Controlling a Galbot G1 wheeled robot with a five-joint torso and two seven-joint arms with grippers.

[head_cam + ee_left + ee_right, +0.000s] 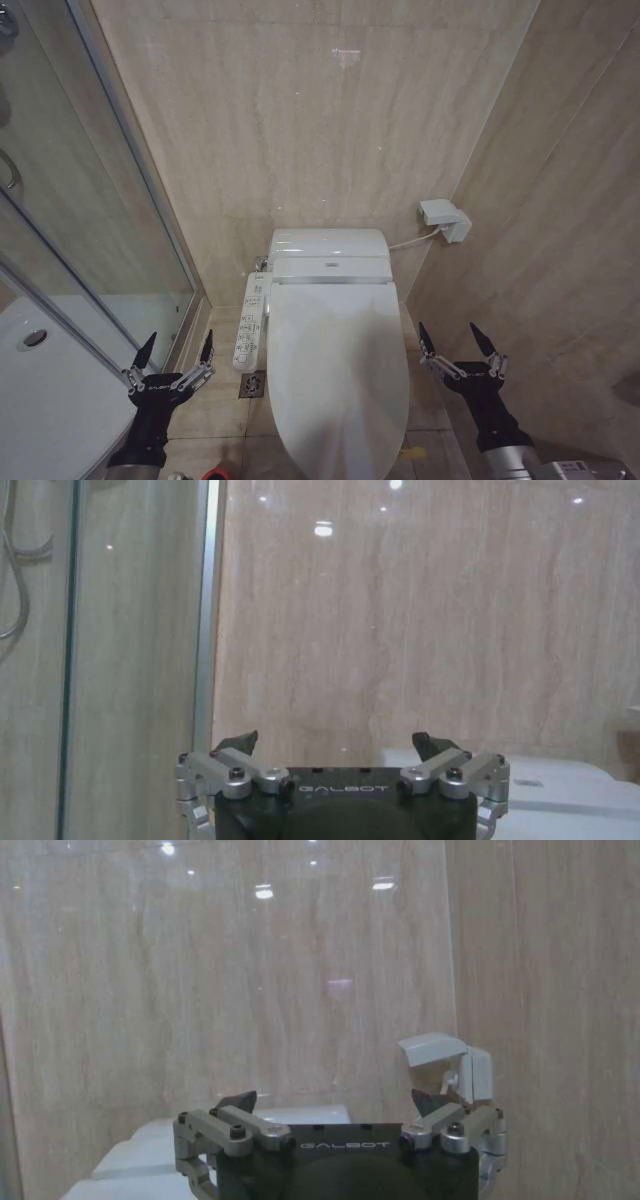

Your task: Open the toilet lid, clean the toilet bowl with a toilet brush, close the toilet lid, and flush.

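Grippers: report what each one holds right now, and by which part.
Nothing is held. The left gripper and the right gripper are both open and empty, one on each side of the closed toilet lid, touching nothing.

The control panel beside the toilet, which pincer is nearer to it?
Left. The left pincer, open, hovers just off the control panel on the shower side. The right pincer, also open, is across the closed toilet lid, near the side wall.
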